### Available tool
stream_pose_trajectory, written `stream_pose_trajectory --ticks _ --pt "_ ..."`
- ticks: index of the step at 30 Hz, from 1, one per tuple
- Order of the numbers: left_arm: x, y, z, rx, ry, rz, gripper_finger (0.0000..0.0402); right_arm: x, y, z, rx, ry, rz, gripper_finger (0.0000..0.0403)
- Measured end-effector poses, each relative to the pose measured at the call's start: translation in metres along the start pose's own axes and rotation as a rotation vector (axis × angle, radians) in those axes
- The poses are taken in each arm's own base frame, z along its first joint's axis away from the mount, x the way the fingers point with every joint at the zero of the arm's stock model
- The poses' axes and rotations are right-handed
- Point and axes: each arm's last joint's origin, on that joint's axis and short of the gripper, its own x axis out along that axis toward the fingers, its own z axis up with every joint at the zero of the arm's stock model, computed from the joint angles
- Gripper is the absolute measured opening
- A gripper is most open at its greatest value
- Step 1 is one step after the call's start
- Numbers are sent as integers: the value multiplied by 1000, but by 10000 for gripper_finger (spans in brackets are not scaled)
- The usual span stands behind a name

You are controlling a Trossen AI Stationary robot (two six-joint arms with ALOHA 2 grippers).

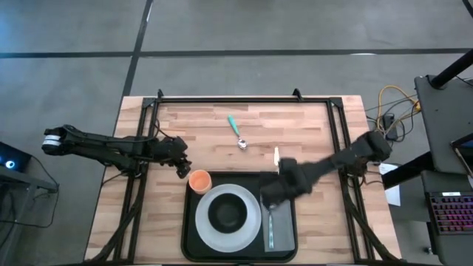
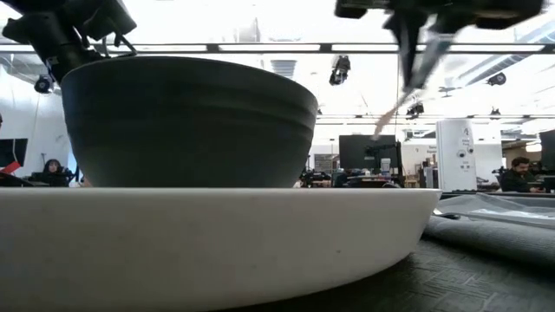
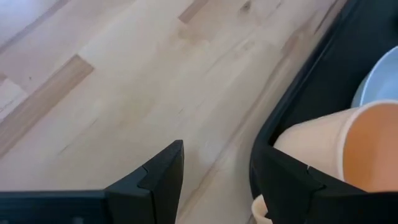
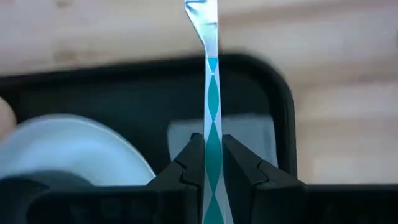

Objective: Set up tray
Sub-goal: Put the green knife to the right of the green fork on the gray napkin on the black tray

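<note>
Wooden table point(image 1: 310, 125): your tray point(image 1: 194, 240) already carries plate point(image 1: 251, 233), bowl point(image 1: 228, 213), napkin point(image 1: 283, 229), cup point(image 1: 199, 180) and one utensil point(image 1: 270, 229). Your right gripper point(image 4: 212, 163) pinches a teal-handled utensil point(image 4: 211, 93); your left gripper point(image 3: 214, 168) is spread, and a spoon point(image 1: 236, 133) remains outside.

Overall light: even and bright from overhead; I see only soft, short shadows on the wooden table point(image 1: 222, 125).
Motion blur: the right arm point(image 1: 325, 168) smears across the high view toward 4 o'clock of centre.
Low view backlight: blown-out ceiling glare at 12 o'clock; the dark bowl point(image 2: 186, 121) reads almost as a silhouette.
Low view focus: the white plate point(image 2: 217, 238) rim, close to my lens, is soft.
Right wrist focus: teal-handled utensil point(image 4: 211, 112) fairly crisp, the tray point(image 4: 283, 99) behind it blurred.
Left wrist: orange cup point(image 3: 348, 146) close, washed out and soft-edged.
</note>
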Motion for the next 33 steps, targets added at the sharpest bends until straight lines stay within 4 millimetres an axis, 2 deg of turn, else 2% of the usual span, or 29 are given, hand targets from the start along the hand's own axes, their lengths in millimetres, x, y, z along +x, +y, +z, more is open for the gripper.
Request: stream_pose_trajectory --ticks 4,11,15,19,23,27,33 --pt "-3 -3 3 -25 7 -39 173 3 -18 -39 35 24 25 29" --pt "-14 -14 15 -129 41 -192 173 18 -41 -93 -77 43 -1 29" --pt "-24 -22 24 -128 20 -249 173 28 -46 -116 -112 74 17 29" --pt "-32 -28 30 -122 -7 -284 173 39 -41 -139 -102 142 67 29" --pt "-35 -30 33 -82 -25 -297 173 51 -32 -156 -95 158 54 29" --pt "-36 -31 33 -75 -26 -302 173 58 -21 -162 -93 125 15 29" --pt "-33 -32 27 -31 -5 -306 173 45 -8 -163 -80 125 -13 29"
